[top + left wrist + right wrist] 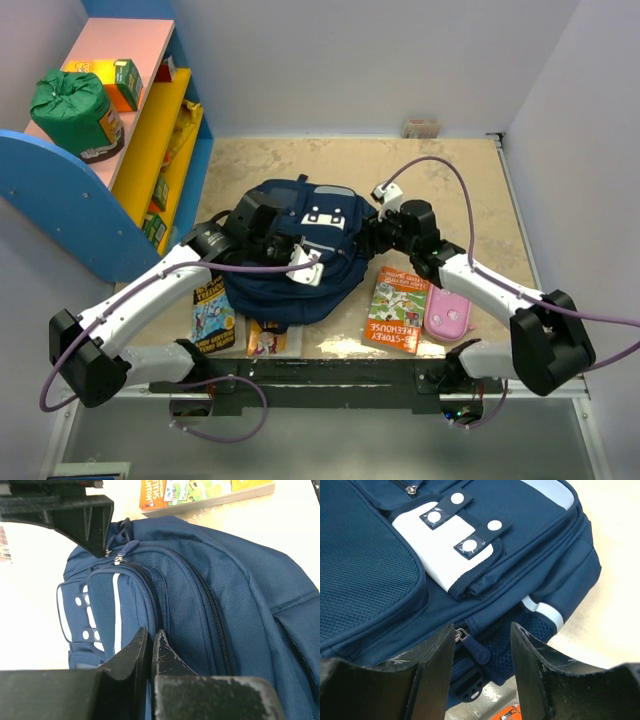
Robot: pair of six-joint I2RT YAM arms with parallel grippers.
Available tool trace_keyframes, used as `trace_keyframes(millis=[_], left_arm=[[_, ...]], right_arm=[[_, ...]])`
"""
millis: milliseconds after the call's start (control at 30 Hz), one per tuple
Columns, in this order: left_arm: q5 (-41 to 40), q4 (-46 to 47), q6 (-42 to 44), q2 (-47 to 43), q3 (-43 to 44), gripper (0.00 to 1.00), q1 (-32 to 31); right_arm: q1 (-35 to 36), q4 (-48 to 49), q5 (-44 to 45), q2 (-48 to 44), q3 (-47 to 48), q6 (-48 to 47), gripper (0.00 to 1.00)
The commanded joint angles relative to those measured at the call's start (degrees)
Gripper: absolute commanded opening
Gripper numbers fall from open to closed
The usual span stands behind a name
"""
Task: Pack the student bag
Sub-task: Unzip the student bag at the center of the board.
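My left gripper sat clenched against the bag by its pocket edge; my right gripper gaped around a zipper pull.

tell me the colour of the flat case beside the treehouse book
Pink; the case shows best in the top external view.

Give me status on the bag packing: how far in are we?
Done: nothing visibly packed. Zips on the student bag look shut in the left wrist view; an orange book, a blue book, a small booklet and a pink case lie on the table beside it. In hand: right gripper open astride a zipper pull; left gripper shut against the bag, hold on fabric unclear. Left: unzip, load all, close.
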Motion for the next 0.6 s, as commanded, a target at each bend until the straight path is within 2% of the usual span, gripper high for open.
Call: trace_keyframes(millis=[0, 200, 400, 567], left_arm=[[2.10, 3.51, 2.17, -3.77, 0.06, 0.00, 0.28], [2.01, 4.13, 1.82, -4.47, -0.64, 0.00, 0.28], [1.92, 4.92, 1.55, -4.91, -1.52, 0.00, 0.28], [1.66, 4.57, 1.64, -5.27, -1.17, 0.00, 0.89]], right_arm=[[0.07, -2.90, -4.55, 1.98, 3.43, -2.92, 0.50], [0.07, -5.63, -8.42, 2.69, 4.22, -1.96, 0.47], [0.16, -6.94, -8.69, -2.14, 1.24, -0.20, 0.52], [0.16, -8.09, -7.54, -2.76, 0.53, -0.19, 0.55]])
